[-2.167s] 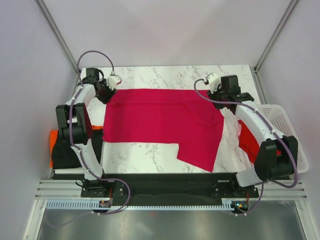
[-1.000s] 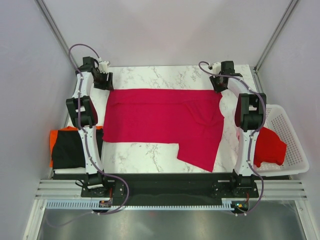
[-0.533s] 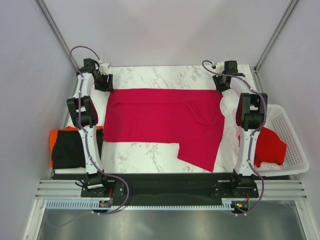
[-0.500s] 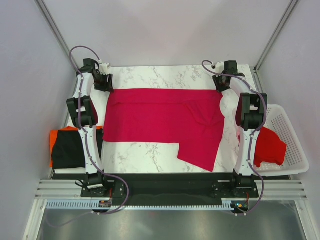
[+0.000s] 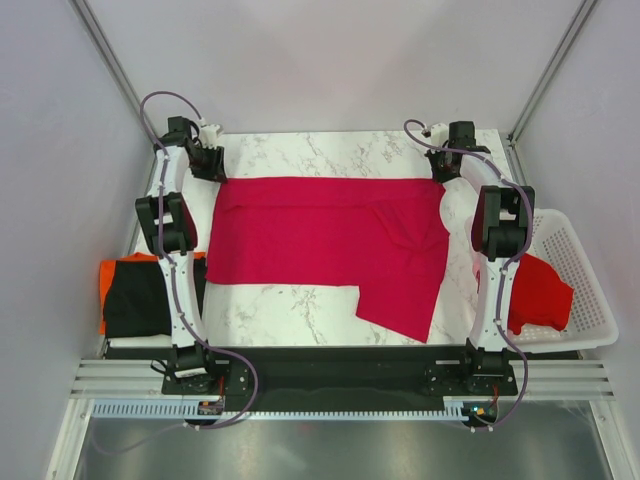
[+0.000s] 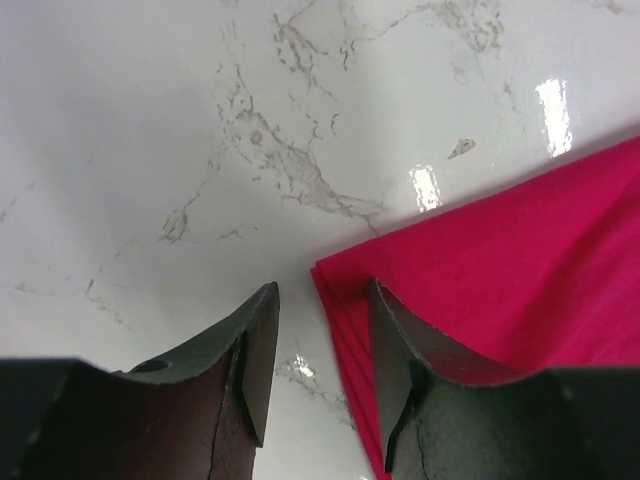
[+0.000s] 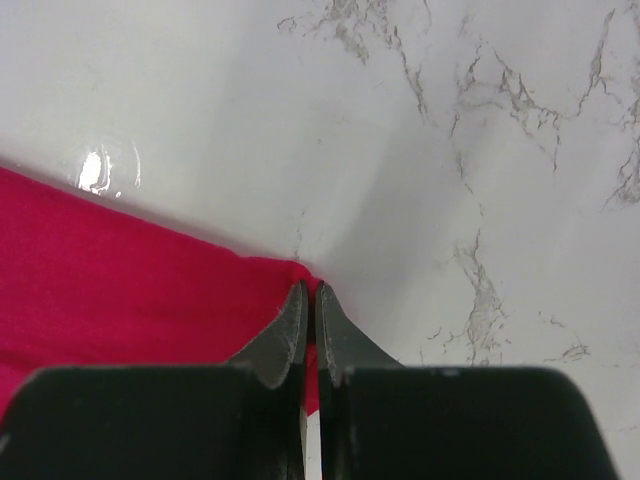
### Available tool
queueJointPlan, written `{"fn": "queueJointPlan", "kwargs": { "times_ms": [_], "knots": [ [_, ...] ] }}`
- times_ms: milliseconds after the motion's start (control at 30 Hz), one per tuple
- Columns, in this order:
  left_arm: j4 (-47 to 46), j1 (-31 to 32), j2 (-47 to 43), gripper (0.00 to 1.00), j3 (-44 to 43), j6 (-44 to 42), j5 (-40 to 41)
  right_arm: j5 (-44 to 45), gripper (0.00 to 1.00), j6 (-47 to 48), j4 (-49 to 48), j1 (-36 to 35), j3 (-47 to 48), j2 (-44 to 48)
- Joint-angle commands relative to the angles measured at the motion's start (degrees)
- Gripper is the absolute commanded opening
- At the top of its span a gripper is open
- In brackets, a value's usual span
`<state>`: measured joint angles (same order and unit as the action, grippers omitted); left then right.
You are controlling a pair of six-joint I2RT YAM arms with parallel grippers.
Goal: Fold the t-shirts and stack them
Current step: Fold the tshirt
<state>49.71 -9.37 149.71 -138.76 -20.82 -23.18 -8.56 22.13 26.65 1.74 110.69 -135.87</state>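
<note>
A crimson-pink t-shirt point(image 5: 330, 240) lies spread across the marble table, one flap reaching toward the near edge. My left gripper point(image 5: 213, 172) is open at the shirt's far left corner point(image 6: 345, 285); the corner's folded edge lies between the two fingers. My right gripper point(image 5: 441, 175) is shut on the shirt's far right corner point(image 7: 285, 272). A red t-shirt point(image 5: 538, 292) lies in the white basket point(image 5: 578, 250). A black t-shirt point(image 5: 135, 295) lies on an orange one point(image 5: 104, 272) at the left edge.
The white lattice basket hangs off the table's right side. The marble table point(image 5: 330, 152) shows bare stone along the far edge and in front of the shirt. Metal frame posts rise at both far corners.
Since 2.2 s ago both arms reached out to the shirt's far corners. In the last half second the right gripper closed on its corner and the left narrowed a little.
</note>
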Motion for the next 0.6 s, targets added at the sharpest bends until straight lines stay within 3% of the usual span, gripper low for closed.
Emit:
{"fn": "queueJointPlan", "kwargs": {
  "times_ms": [0,100,167,267,567],
  "knots": [
    [0.4,0.9,1.7,0.48,-2.7,-2.6,-4.5,-1.1,0.06,-0.3,1.9,-0.1,0.5,-2.5],
    [0.6,1.2,2.3,0.46,-3.3,-3.8,-5.2,-0.8,0.07,-0.4,1.9,-0.1,0.6,-2.6],
    [0.6,1.5,3.0,0.38,-3.7,-4.4,-5.1,-0.9,0.04,-0.3,1.9,-0.1,0.6,-2.6],
    [0.7,1.6,3.5,0.03,-4.4,-4.4,-4.2,-1.3,0.0,0.0,1.9,-0.2,0.6,-2.4],
    [0.5,1.7,-2.6,0.02,-5.5,-3.1,-5.4,2.4,0.0,-2.2,-1.2,-0.1,3.6,3.3]
  ]
}}
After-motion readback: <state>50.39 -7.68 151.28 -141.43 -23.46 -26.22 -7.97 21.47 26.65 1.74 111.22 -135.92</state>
